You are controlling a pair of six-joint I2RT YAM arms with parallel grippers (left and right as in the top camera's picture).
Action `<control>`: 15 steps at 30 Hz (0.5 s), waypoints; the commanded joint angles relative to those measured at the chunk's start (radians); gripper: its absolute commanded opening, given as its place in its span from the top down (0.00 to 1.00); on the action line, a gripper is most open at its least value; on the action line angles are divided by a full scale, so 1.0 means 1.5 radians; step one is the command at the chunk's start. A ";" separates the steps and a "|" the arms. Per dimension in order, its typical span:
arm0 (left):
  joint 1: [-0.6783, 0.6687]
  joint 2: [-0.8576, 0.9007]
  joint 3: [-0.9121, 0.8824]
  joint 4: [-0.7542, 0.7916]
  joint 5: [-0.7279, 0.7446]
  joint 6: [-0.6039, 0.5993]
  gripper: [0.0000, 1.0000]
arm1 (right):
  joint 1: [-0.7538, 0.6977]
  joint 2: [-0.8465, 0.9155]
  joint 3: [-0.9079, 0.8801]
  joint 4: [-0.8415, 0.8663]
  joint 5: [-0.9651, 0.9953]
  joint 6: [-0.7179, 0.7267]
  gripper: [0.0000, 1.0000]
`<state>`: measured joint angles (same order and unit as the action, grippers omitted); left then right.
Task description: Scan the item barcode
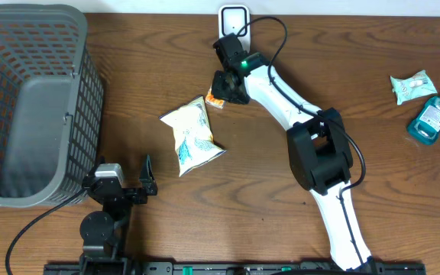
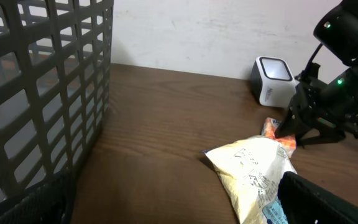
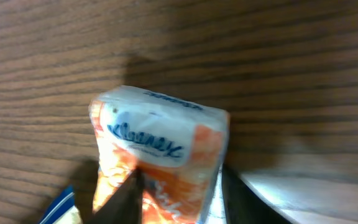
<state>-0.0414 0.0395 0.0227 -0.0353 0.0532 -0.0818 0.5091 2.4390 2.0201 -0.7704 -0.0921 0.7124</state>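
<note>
1 grey basket point(image 1: 37, 99) stood at the left end of the table point(image 1: 151, 69), and just beside it the left gripper point(image 1: 150, 182) had its jaws spread wide, holding nothing. 1 snack bag point(image 1: 192, 136) lay mid-table. Just beside its upper corner, 1 orange-and-white tissue pack point(image 1: 215, 100) lay under the right gripper's point(image 1: 224, 93) 2 closing fingers, near 1 white scanner point(image 1: 234, 19). Far right lay 1 teal packet point(image 1: 412, 85) and 1 blue bottle point(image 1: 432, 114)

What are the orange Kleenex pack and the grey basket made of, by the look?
Kleenex pack: thin glossy plastic film, judging by its sheen and crinkled edges. Basket: rigid matte grey plastic, likely moulded, going by its uniform lattice walls.
</note>
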 commanded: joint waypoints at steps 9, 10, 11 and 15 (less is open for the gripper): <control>-0.002 -0.002 -0.012 -0.020 -0.001 -0.004 0.02 | -0.001 0.003 -0.097 0.030 0.015 0.023 0.99; -0.002 -0.002 -0.012 -0.020 -0.001 -0.004 0.02 | -0.001 0.003 -0.118 0.041 0.016 0.023 0.98; -0.002 -0.002 -0.012 -0.020 -0.001 -0.004 0.02 | -0.001 0.003 -0.138 0.052 0.015 0.024 0.92; -0.002 -0.002 -0.012 -0.020 -0.001 -0.004 0.02 | -0.004 0.003 -0.199 0.093 0.015 0.024 0.65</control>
<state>-0.0414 0.0395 0.0227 -0.0349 0.0532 -0.0818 0.5034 2.3631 1.8343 -0.6083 -0.0910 0.7467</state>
